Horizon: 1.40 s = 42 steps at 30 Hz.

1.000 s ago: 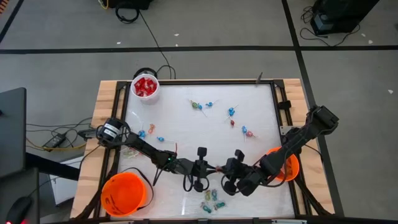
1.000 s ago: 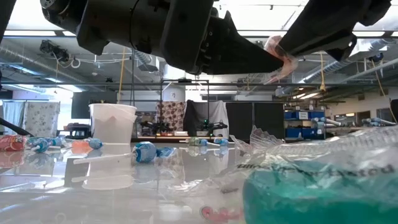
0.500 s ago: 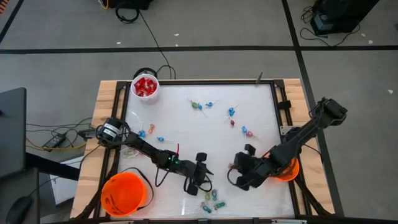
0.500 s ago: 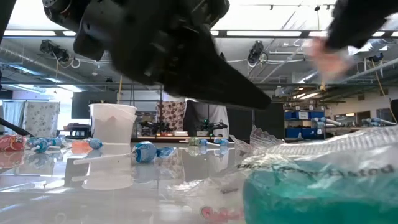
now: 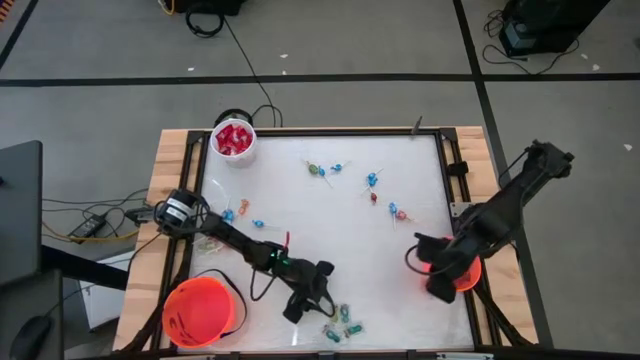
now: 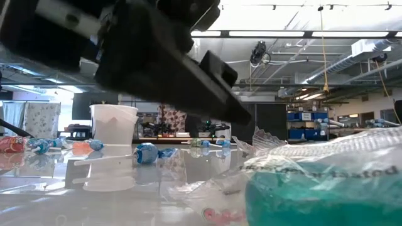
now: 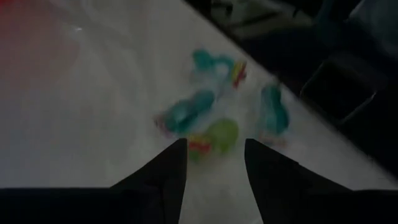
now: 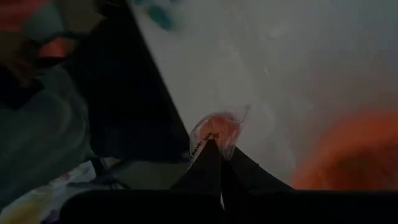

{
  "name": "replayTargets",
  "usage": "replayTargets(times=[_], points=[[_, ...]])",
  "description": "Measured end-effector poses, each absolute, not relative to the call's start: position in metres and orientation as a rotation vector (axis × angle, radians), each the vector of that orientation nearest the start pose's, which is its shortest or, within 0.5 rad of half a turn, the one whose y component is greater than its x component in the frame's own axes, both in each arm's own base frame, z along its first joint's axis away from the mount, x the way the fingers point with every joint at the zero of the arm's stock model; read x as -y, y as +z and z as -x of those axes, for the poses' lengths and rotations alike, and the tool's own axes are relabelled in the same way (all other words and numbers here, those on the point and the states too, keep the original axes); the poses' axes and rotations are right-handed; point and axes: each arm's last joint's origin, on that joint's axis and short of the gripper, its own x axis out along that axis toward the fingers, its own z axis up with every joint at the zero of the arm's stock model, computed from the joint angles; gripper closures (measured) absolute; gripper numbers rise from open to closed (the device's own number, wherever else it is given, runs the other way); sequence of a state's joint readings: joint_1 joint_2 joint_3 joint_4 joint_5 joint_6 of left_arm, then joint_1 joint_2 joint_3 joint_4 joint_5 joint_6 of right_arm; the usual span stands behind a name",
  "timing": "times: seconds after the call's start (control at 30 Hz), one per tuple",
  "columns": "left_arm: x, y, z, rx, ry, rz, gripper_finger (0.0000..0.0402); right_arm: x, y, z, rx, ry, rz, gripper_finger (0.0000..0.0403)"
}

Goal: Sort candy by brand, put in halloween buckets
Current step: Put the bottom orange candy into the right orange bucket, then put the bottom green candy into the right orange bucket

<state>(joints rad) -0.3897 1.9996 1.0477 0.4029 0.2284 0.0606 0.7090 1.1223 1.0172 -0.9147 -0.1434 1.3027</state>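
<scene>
The candy lies scattered: a small heap of teal and green wrapped pieces (image 5: 340, 324) at the table's near edge, lollipops (image 5: 322, 169) across the middle and far half, a few more sweets (image 5: 243, 217) near the left side. Red packets fill the white cup (image 5: 233, 139) at the far left corner. One orange bucket (image 5: 199, 310) stands at the near left corner, the other (image 5: 462, 270) at the right edge.

The left tool (image 5: 300, 308) hovers just beside the near heap, its fingers (image 7: 163, 177) narrowly apart and holding nothing. The right tool (image 5: 432, 270), pinched shut on a clear-wrapped pink sweet (image 8: 214, 132), is over the right bucket's rim.

The white table (image 5: 330, 230) has wooden rails along both sides; its centre is open. Around it is grey floor with cables (image 5: 240, 60), and the low view shows a workshop hall behind.
</scene>
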Motion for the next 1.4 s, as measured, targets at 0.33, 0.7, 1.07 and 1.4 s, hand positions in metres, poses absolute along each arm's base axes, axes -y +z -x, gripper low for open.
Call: replayTargets(times=[0.33,0.7,1.07,1.4], points=[[0.159,0.128,-0.37,-0.51,-0.586,-0.196,0.0234,-0.124,0.291,-0.11,-1.532,-0.338,-0.875,0.0395],[0.164,0.128,-0.368,-0.509,-0.6,-0.215,0.0234,-0.121,0.265,-0.1,-1.632,-0.598,-0.582,0.029],[0.165,0.127,-0.368,-0.505,-0.602,-0.218,0.0234,-0.12,0.266,-0.105,-1.524,-0.646,-0.662,0.0223],[0.174,0.105,-0.371,-0.46,-0.618,-0.243,0.0234,-0.122,0.266,-0.107,-1.516,-0.616,-0.679,0.0224]])
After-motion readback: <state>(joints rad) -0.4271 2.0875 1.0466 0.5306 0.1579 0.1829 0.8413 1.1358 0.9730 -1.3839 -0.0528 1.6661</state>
